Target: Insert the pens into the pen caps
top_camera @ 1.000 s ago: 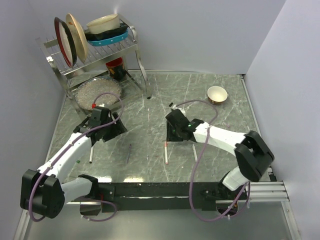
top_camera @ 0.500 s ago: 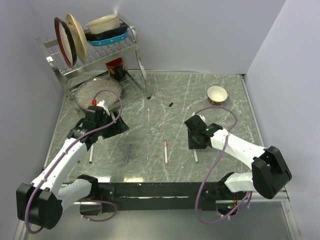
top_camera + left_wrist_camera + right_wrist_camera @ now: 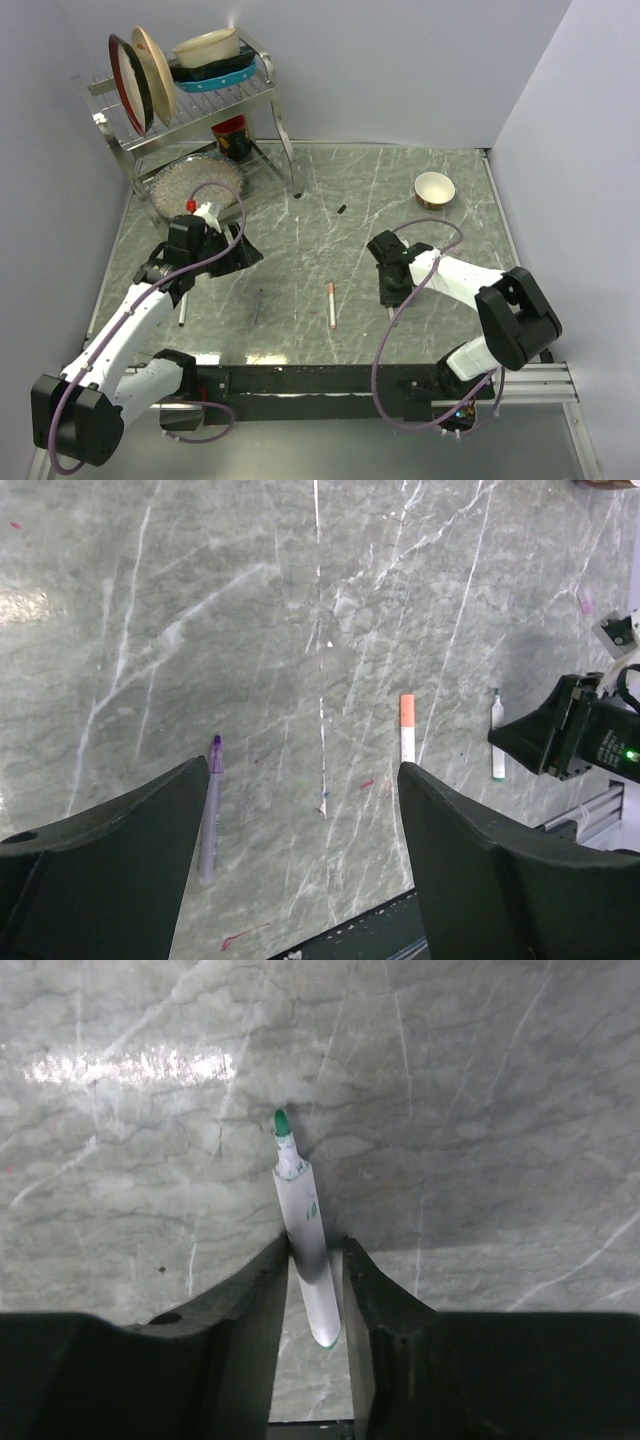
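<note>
My right gripper [image 3: 316, 1245] is down at the table with a white pen with a bare green tip [image 3: 298, 1195] lying between its jaws. The left finger touches the barrel and a thin gap shows at the right finger, so it is open. In the top view this gripper [image 3: 392, 292] covers most of that pen. My left gripper [image 3: 303, 770] hangs open and empty above the table [image 3: 235, 255]. Below it lie a purple pen [image 3: 210, 810] and a pen with an orange cap [image 3: 406, 730]. Another pen [image 3: 181, 315] lies at the left. A black pen cap [image 3: 342, 209] lies further back.
A dish rack [image 3: 190, 100] with plates and bowls stands at the back left, with a red mug [image 3: 232, 135] and a glass dish [image 3: 195, 180] beneath it. A small bowl [image 3: 434, 188] sits at the back right. The arms' black rail [image 3: 320, 378] runs along the near edge.
The right gripper swung right from beside the orange-capped pen, settled over the green-tipped pen, and its jaws have narrowed. The left gripper rose a little and shifted slightly right.
</note>
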You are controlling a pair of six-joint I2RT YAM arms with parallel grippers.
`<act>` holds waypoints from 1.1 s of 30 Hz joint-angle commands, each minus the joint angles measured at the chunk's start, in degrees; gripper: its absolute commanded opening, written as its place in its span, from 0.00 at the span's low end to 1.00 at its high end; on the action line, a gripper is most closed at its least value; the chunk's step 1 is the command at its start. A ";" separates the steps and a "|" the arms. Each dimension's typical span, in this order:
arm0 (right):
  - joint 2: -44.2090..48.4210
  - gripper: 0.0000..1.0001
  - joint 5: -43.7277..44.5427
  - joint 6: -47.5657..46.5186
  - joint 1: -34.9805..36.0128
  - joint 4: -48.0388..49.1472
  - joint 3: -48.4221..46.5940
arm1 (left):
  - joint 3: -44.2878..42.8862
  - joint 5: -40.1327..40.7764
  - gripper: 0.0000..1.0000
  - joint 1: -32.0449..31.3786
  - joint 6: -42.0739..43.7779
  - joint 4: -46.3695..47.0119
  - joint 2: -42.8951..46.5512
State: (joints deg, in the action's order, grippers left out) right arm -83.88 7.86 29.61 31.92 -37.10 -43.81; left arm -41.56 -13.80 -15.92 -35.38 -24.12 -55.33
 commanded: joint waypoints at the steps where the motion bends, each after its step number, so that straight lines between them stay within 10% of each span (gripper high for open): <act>1: -1.72 0.33 -1.26 -0.60 -0.37 1.59 -0.75 | 0.52 -2.45 0.80 0.10 -0.83 3.46 1.19; 8: -3.40 0.00 -1.36 -1.22 0.95 3.79 -1.36 | 2.36 -8.60 0.78 0.10 -6.19 8.47 1.54; 33: 20.51 0.00 -4.34 7.66 23.09 19.52 -8.92 | 3.86 -10.81 0.71 -18.26 -18.68 32.02 -6.19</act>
State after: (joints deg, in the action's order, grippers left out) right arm -64.93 4.97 35.16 53.36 -22.76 -50.87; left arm -35.62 -24.60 -32.60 -52.34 0.69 -60.99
